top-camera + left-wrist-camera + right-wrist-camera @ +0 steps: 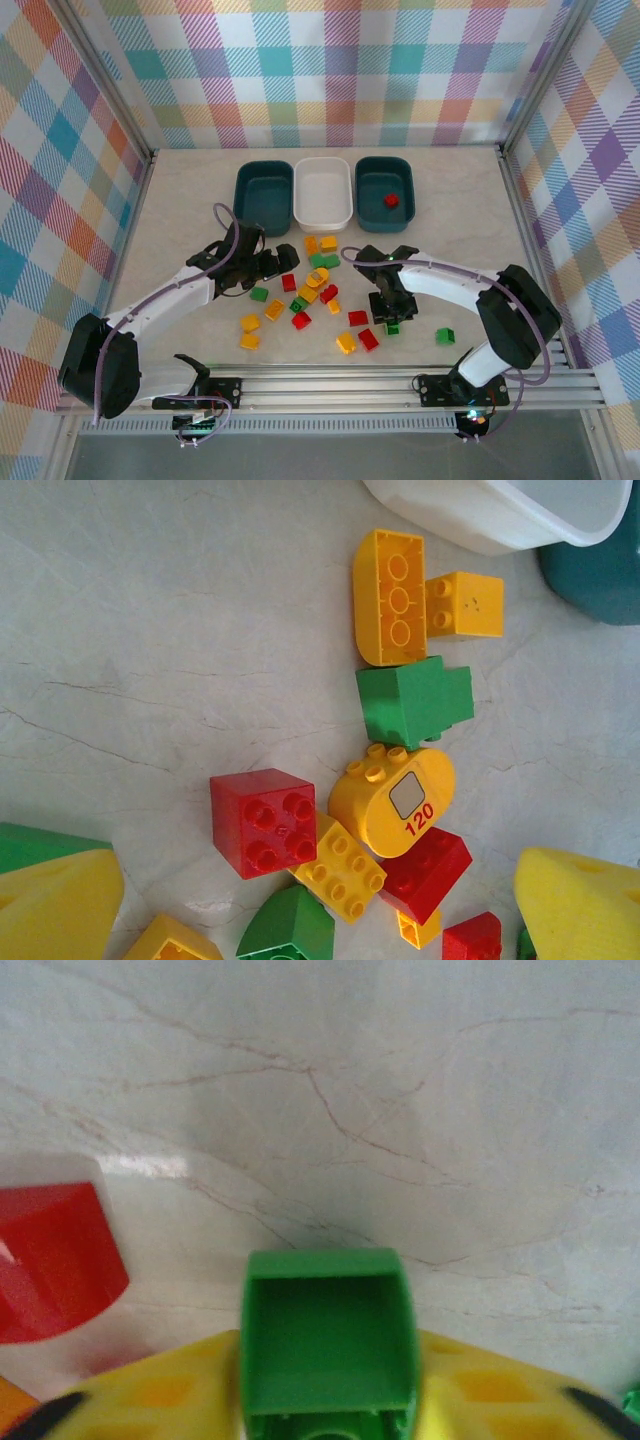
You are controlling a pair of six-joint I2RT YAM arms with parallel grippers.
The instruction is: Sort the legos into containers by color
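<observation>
Robot lab test cell: marble-look tabletop [460, 200] boxed in by aluminium extrusion frame [105, 78], plaid fabric walls [330, 70] on three sides, left arm [160, 305] and right arm [450, 280] bolted to the front rail [330, 385], loose cables [222, 222] running along both, legos [309, 293] and containers [323, 190] set out on the table like staged props

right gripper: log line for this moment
right gripper shut on green brick | left gripper open | red brick in right teal tub

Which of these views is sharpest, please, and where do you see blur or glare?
Top external: evenly lit, sharp throughout. Left wrist: crisp on the yellow 120 brick. Right wrist: green brick and red brick blurred, glare streak on the table.
</observation>
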